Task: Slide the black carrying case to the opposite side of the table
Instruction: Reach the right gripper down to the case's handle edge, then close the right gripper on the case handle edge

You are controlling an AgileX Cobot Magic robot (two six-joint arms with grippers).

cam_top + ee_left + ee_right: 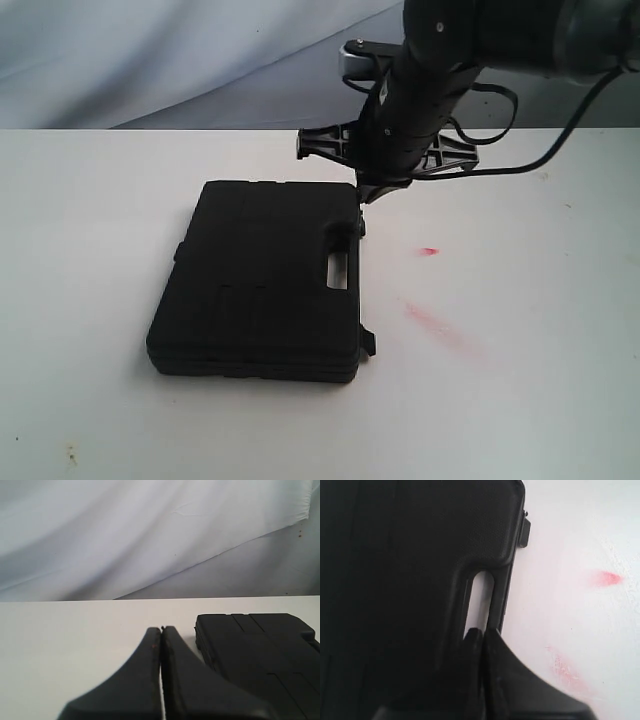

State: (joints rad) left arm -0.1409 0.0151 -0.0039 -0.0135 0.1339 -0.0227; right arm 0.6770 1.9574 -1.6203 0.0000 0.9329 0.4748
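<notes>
Right gripper (481, 635) — jaws pressed together — is set at the handle slot (479, 597) of the black carrying case (260, 285), which lies flat near the middle of the table (520, 400). An opening of its jaws is judged next. Left gripper (161, 632) — likewise closed, beside the case — is shown only by its wrist view.

Case (262, 280): lies flat on the table (520, 400), left of centre in the exterior view.
My right gripper (482, 631): at the far end of the handle slot (479, 600), along the case's right edge.
My left gripper (161, 630): near a case corner, apart from it.
Smudges (428, 250): on the table, right of the case.
</notes>
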